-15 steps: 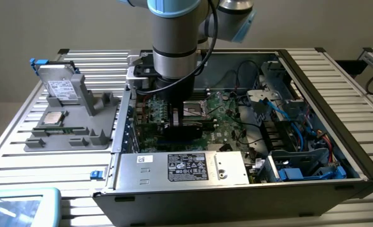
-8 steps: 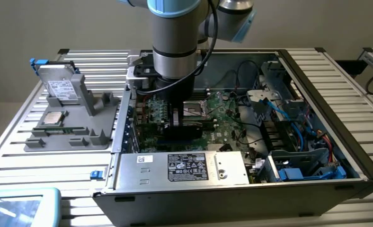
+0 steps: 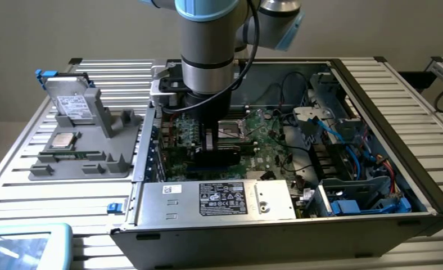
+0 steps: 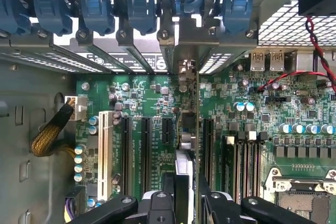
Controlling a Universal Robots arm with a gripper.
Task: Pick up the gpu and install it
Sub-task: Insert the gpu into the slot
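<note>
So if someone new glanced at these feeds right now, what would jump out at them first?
Probably the grey and blue robot arm plunging straight down into the open black computer case, its gripper clamped on the black edge-on gpu card over the motherboard's black expansion slots. Next, the grey parts tray on the exterior view's left, carrying a silver hard drive with a white label.

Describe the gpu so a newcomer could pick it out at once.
Start at the open computer case and go to its green motherboard under the robot arm. The gpu stands on edge there, gripped in the gripper, lined up with the expansion slots. Unlike those empty black slots around it, it rises upright, metal bracket at the case's rear.
</note>
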